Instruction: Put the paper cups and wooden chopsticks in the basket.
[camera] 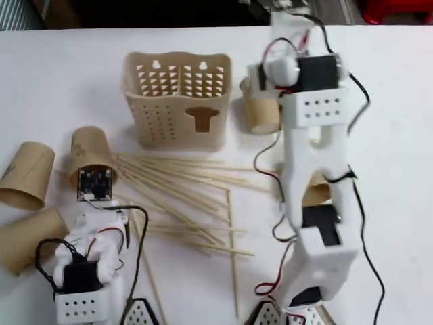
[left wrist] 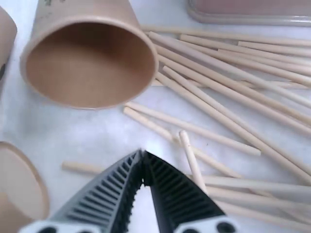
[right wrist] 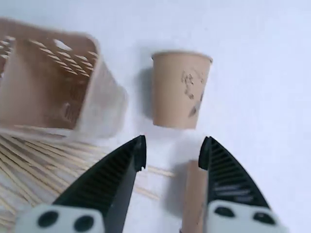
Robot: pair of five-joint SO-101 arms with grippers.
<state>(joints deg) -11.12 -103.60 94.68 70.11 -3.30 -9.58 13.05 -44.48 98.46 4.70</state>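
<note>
Right gripper wide open and empty, left gripper closed on nothing; I'd pinch the light, crushable cup at the basket's 3 o'clock gently by its rim.

— Beige perforated plastic basket, patterned with rows of small triangular holes?
— Yes, and marked low on the front with a darker brown T shape.
— Round kraft-brown paper cups?
— Brown inside and out, smudged with dark print.
— Thin wooden chopsticks?
— Pale cream, plain.
— Flat white tabletop, white arm housings?
— Right; black and ribbed on the left gripper and the right gripper.
</note>
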